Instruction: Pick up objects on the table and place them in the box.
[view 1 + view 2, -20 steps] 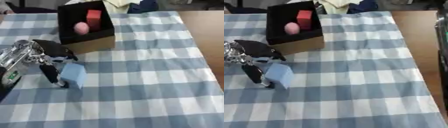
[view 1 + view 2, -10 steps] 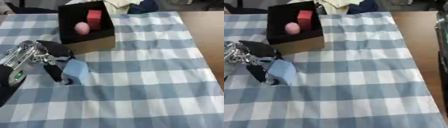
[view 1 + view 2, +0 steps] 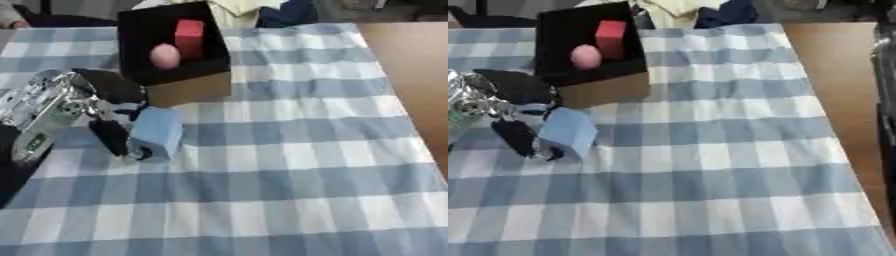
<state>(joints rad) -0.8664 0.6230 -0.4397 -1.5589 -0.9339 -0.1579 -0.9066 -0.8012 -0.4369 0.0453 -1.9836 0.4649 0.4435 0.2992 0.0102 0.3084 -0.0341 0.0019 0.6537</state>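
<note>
The left hand has its fingers and thumb closed around a light blue block, just in front of the black box on the counter. Inside the box are a pink ball and a red block.

Block just before box
</note>
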